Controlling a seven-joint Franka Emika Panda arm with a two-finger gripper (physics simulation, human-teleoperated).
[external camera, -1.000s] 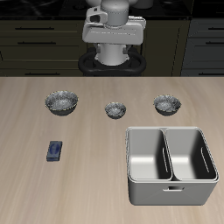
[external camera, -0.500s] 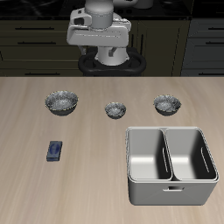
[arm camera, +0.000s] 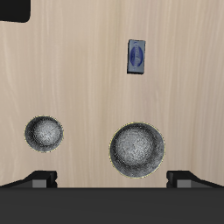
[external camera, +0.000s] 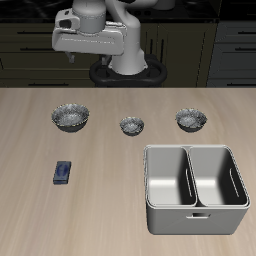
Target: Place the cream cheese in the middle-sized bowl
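Note:
The cream cheese is a small dark blue box lying flat on the table near the front edge; it also shows in the wrist view. The middle-sized bowl stands in the row of three bowls, at the end farthest from the cream cheese; it is out of the wrist view. My gripper hangs high above the table's back, far from both. In the wrist view its fingertips stand wide apart, and the gripper is open and empty.
The widest bowl stands farther back than the cream cheese. The smallest bowl is in the middle of the row. A grey two-compartment bin stands near the front edge.
My gripper has swung sideways along the table's back, toward the end with the widest bowl and the cream cheese. Nothing on the table has moved.

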